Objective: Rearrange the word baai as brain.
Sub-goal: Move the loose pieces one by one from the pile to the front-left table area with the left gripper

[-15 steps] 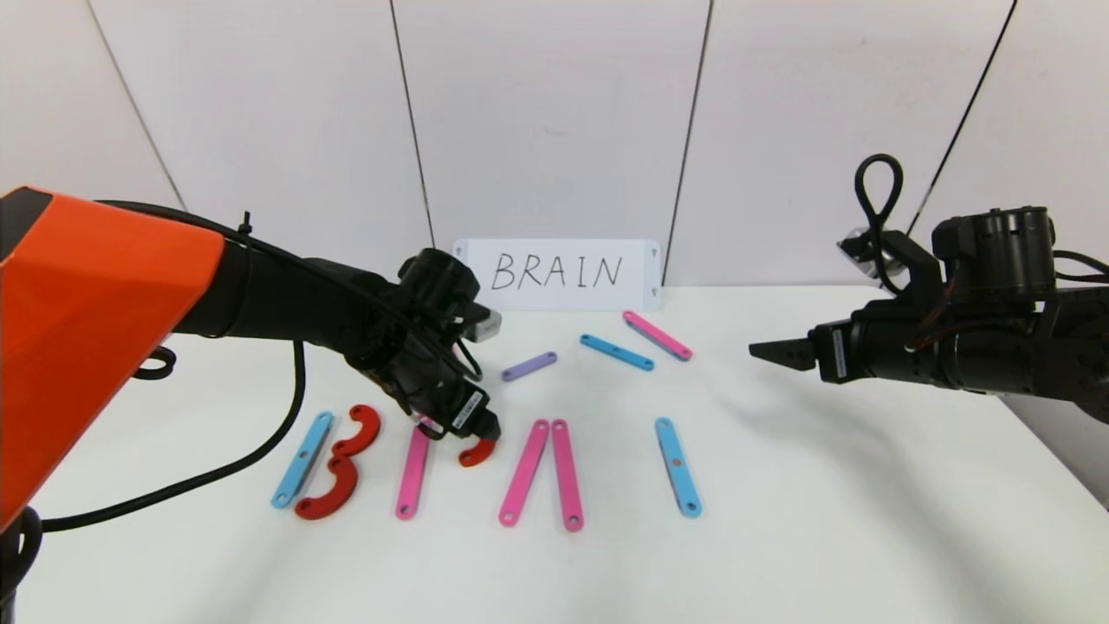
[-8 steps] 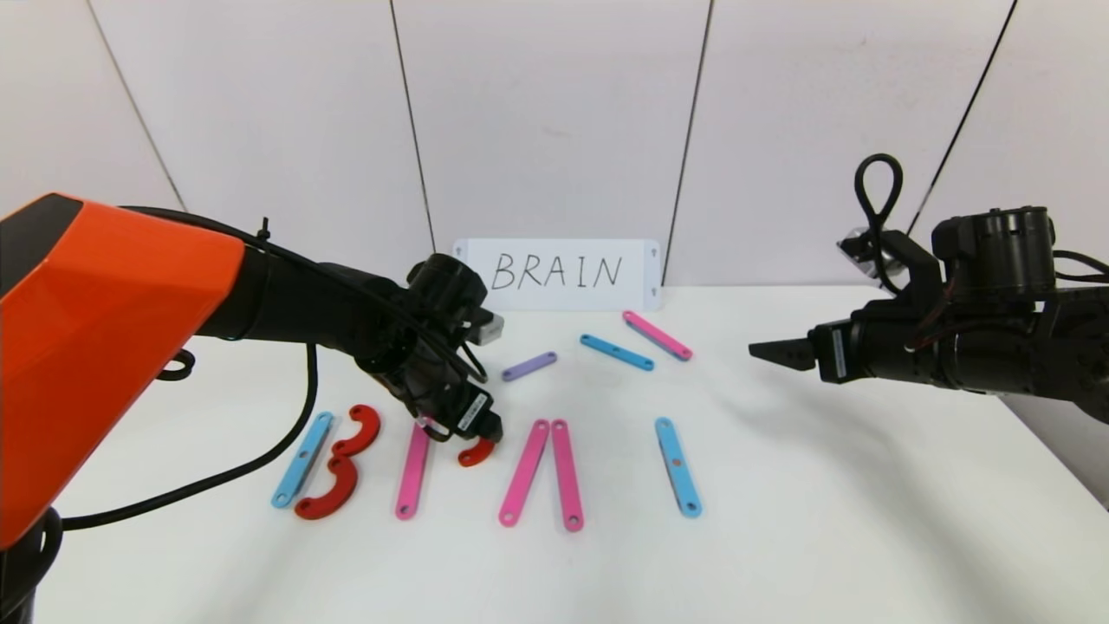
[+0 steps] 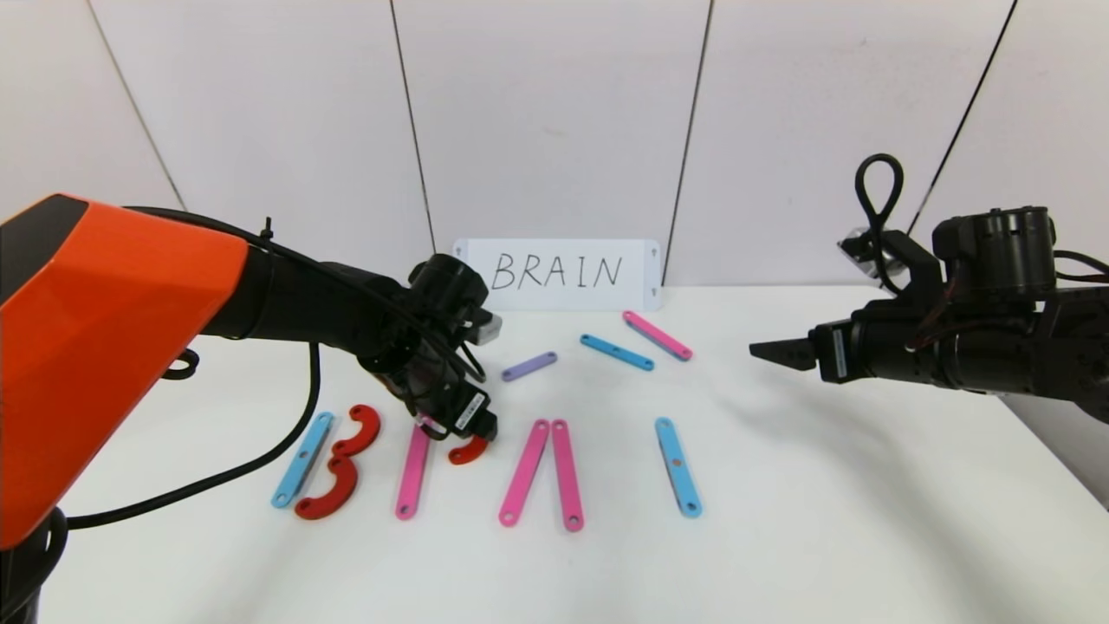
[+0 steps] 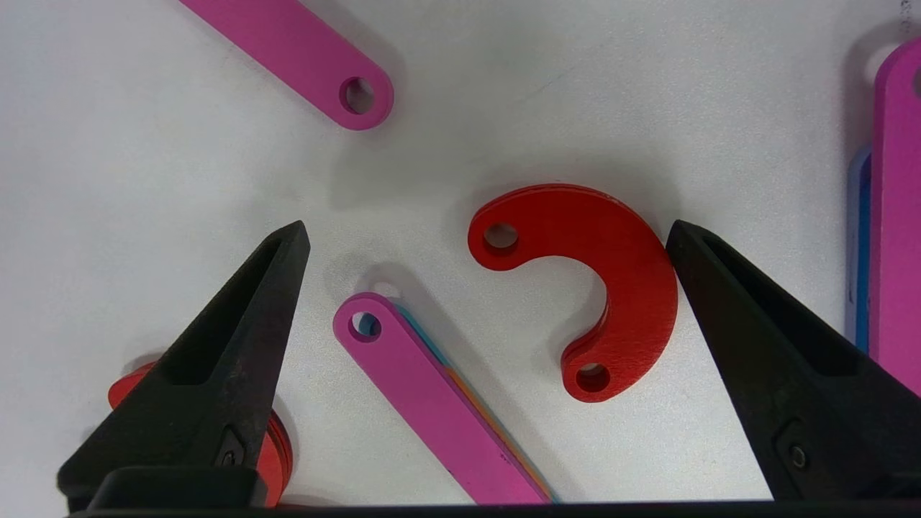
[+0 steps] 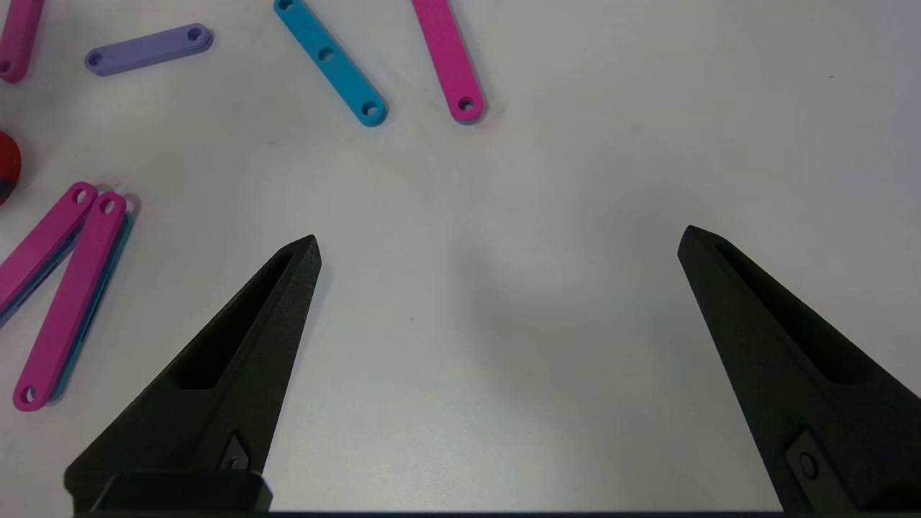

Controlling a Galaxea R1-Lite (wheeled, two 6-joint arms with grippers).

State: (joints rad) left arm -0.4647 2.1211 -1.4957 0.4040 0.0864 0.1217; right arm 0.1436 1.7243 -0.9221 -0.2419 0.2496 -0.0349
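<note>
The red C-shaped curve (image 4: 597, 288) lies flat on the bench (image 3: 780, 537), just beside the top of the pink upright bar (image 3: 413, 472). The left gripper (image 4: 489, 244) is held low over the curve, jaws spread, one tip touching its outer edge. The piece is judged light, stiff and thin; an edge-to-edge pinch across the arc is advised. The right gripper (image 5: 496, 244) is parked well apart from the curve, jaws spread.

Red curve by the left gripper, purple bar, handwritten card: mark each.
red curve (image 4: 626, 280), left wrist view, on its outer bend.
purple bar (image 3: 528, 367), head view, at mid-length.
handwritten card (image 3: 638, 295), head view, blank lower corner.
</note>
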